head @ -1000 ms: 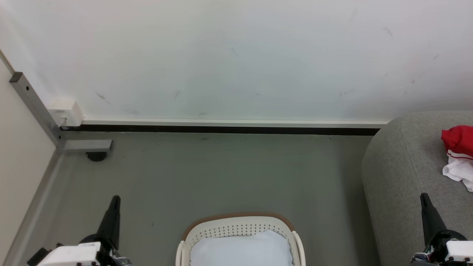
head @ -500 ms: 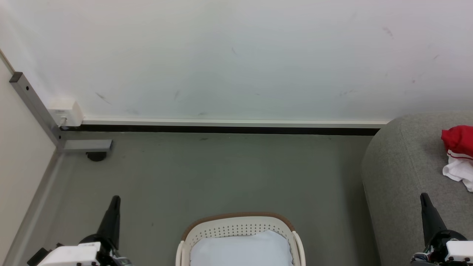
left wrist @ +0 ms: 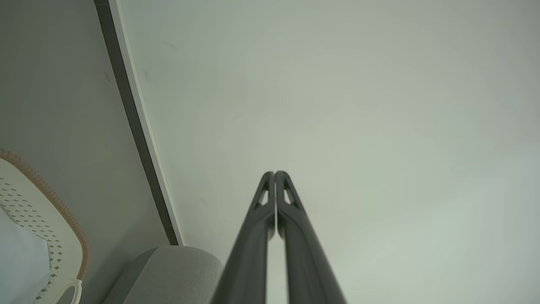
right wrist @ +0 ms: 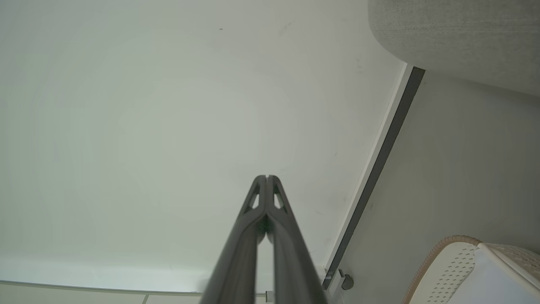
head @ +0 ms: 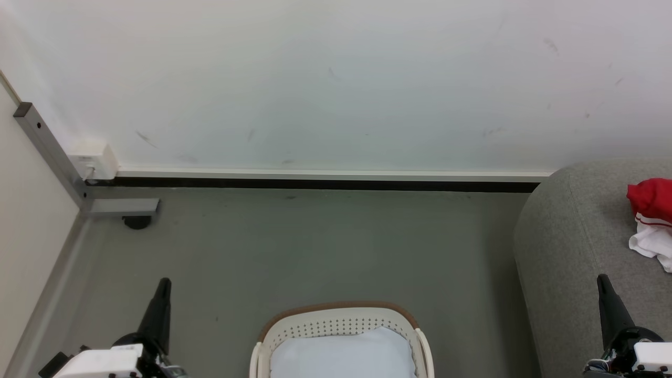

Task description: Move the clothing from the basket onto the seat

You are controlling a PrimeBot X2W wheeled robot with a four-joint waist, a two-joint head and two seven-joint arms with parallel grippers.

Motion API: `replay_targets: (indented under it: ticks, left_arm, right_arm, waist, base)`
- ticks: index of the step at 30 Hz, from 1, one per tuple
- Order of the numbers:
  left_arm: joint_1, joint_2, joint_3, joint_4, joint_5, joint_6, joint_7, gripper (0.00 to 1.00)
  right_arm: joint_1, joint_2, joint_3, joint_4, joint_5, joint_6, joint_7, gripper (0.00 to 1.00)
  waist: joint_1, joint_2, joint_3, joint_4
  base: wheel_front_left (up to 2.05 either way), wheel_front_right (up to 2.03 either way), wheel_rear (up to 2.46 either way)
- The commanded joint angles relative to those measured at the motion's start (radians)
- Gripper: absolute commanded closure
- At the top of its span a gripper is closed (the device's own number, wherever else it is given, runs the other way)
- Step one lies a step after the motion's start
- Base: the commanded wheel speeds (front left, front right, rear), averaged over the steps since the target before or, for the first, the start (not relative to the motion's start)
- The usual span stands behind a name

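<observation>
Red clothing [head: 651, 202] with white trim lies bunched on the grey seat [head: 572, 247] at the right edge of the head view. The cream basket [head: 336, 320] with a brown rim sits on the floor at the bottom centre, and a pale bluish-white pad [head: 341, 354] fills it. My left gripper [head: 164, 283] points up at the lower left, shut and holding nothing. My right gripper [head: 601, 278] points up at the lower right in front of the seat, also shut with nothing in it. Both wrist views show the fingertips pressed together, left gripper [left wrist: 274, 173] and right gripper [right wrist: 266, 177], aimed at the wall.
A white wall with a dark baseboard [head: 315, 184] runs across the back. A grey metal frame post [head: 50, 152] with a foot and a white box [head: 94, 159] stands at the left corner. Grey floor [head: 315, 247] lies between the basket and the wall.
</observation>
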Motion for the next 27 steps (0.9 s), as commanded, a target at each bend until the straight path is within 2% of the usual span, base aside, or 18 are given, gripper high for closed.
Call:
replay_targets:
  ticks: [1,27]
  left_arm:
    - [0.011,0.001,0.003,-0.003,-0.013,-0.004,0.004,1.0]
    - [0.011,0.002,0.003,-0.003,-0.013,-0.004,0.004,1.0]
  right_arm:
    - [0.014,-0.001,-0.004,-0.005,0.001,-0.002,0.004,1.0]
    - [0.014,-0.001,-0.003,-0.005,0.001,-0.002,0.004,1.0]
  waist:
    - [0.0,-0.0001,0.0,0.0]
    - [0.0,-0.0001,0.0,0.0]
  base:
    - [0.0,0.0,0.0]
    - [0.0,0.0,0.0]
